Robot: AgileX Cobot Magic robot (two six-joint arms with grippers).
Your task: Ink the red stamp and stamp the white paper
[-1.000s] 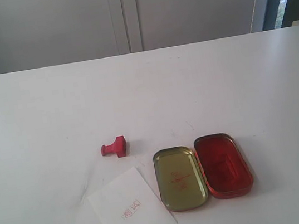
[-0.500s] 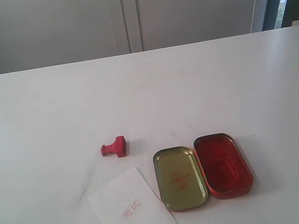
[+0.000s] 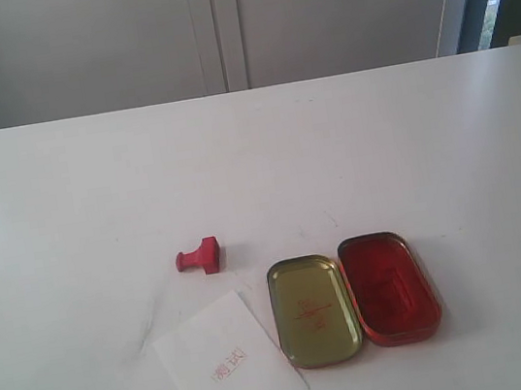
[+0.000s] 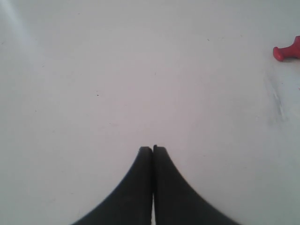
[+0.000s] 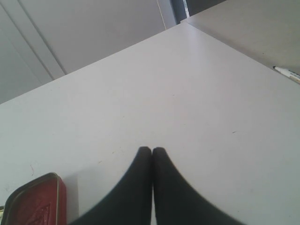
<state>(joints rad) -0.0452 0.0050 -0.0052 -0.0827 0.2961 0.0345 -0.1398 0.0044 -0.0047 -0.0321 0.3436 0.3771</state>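
The red stamp (image 3: 200, 257) lies on its side on the white table, left of the open tin; its knob end also shows in the left wrist view (image 4: 287, 50). The white paper (image 3: 229, 364) lies near the front edge and carries a small red imprint. Neither arm appears in the exterior view. My left gripper (image 4: 153, 149) is shut with nothing between its fingers, over bare table and well apart from the stamp. My right gripper (image 5: 152, 150) is shut and empty too, with the tin off to one side of it.
The oval red ink pad tin (image 3: 389, 287) lies open beside its gold-coloured lid (image 3: 313, 310); its corner shows in the right wrist view (image 5: 35, 201). A pen tip (image 5: 287, 74) lies near the table's edge. A grey cabinet (image 3: 216, 25) stands behind the table.
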